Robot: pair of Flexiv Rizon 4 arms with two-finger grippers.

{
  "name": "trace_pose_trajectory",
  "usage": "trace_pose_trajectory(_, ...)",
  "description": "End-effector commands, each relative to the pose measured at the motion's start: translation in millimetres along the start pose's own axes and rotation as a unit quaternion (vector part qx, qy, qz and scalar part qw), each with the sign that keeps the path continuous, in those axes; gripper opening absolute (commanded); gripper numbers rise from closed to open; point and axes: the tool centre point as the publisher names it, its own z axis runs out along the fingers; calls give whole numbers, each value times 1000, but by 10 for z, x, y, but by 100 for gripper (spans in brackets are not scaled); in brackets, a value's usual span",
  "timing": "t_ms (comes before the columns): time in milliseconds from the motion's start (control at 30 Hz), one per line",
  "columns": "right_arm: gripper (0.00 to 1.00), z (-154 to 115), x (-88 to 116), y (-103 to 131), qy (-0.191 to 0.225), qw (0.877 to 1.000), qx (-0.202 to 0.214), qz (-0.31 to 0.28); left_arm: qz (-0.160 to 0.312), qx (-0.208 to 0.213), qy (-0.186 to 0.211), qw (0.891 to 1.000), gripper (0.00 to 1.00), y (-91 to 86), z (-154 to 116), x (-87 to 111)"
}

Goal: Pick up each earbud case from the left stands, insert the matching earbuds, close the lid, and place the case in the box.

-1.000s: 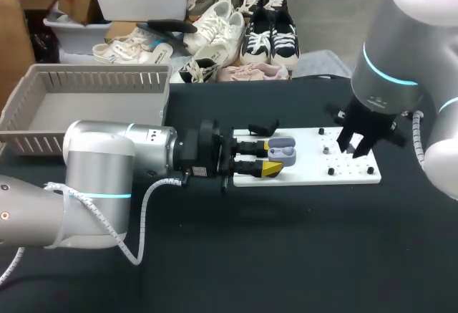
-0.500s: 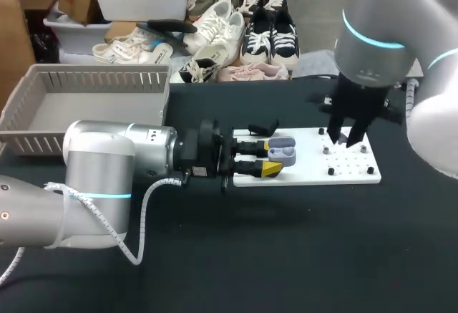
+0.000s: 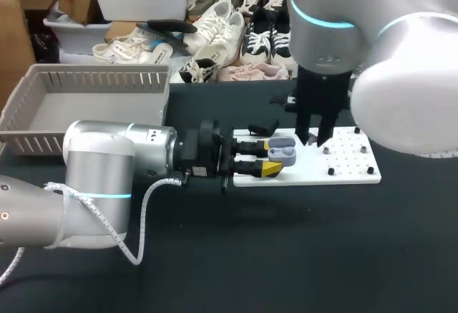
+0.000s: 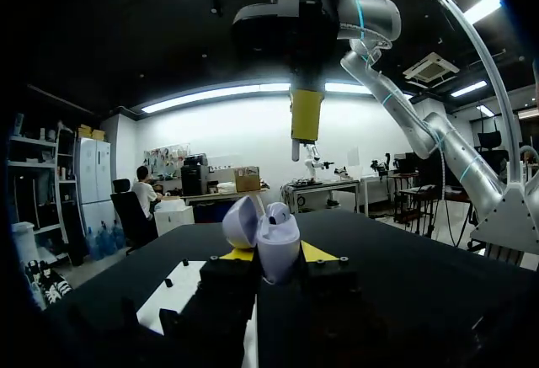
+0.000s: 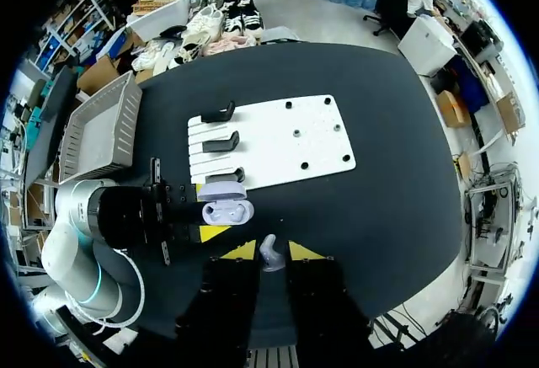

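The right gripper (image 3: 313, 138) has slid left across the flat white peg board (image 3: 351, 173) & now hangs nearly over the pale grey plastic earbud case (image 3: 282, 150), fingers pinched on a small pale earbud (image 5: 268, 252). The left gripper (image 3: 275, 160) is clamped on that case, lid open, just above the board's left end by the black stands (image 3: 263, 127). So the bud looks ready to drop in; shutting the lid & the trip to the grey slatted plastic box (image 3: 43, 112), far left, aren't done yet.
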Motion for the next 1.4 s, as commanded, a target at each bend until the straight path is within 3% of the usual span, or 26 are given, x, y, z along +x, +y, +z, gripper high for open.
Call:
trace_pose_trajectory(33, 0, 0, -24, 185, 9, 1000, 24, -8, 1, -1, 0, 1000, 0, -5, 0, 2)
trace_pose_trajectory(567, 0, 73, 51, 581, 19, 998, 19, -51, 1, -1, 0, 1000, 0, -5, 0, 2)
trace_pose_trajectory(1400, 0, 273, -2, 599, 32, 995, 10, -99, 1, -1, 0, 1000, 0, -5, 0, 2)
